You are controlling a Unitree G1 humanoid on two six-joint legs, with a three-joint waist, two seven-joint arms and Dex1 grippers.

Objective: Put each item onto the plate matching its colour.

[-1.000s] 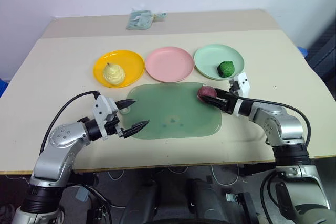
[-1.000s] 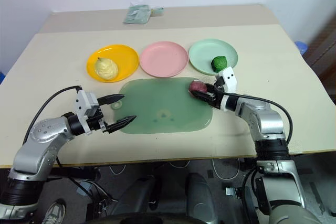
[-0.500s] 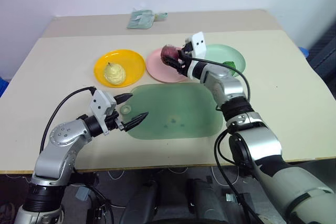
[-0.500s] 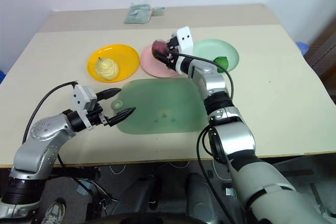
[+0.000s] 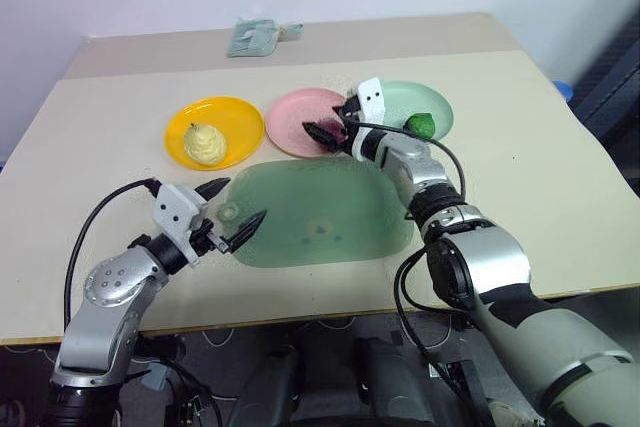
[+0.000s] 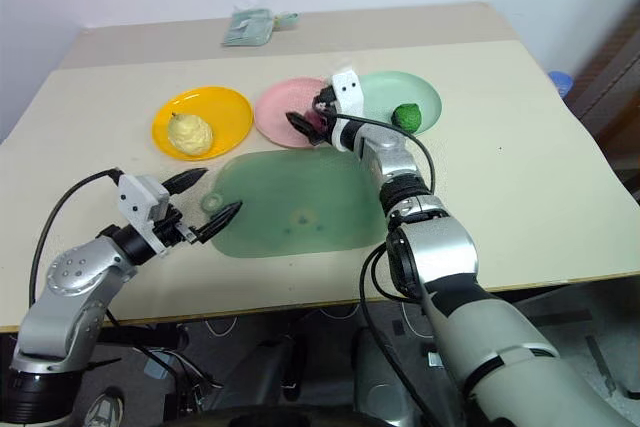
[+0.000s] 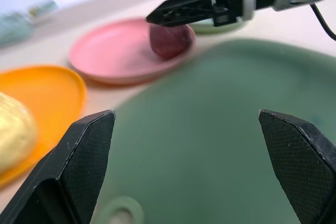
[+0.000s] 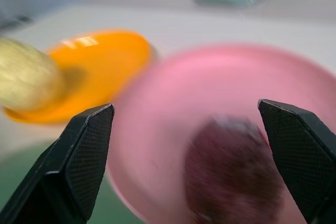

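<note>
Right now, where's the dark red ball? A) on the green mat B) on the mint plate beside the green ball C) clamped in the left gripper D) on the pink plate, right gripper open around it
D: the left wrist view shows the dark red ball resting on the pink plate, with the right gripper open just above it, fingers spread.

dark red ball (image 7: 169, 39) on pink plate (image 5: 295, 117); pale yellow ball (image 5: 203, 141) on orange-yellow plate (image 5: 235, 117).

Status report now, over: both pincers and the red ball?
Both pincers open, left pincer and right pincer. Red ball on pink plate, released. Nothing in the way.
</note>
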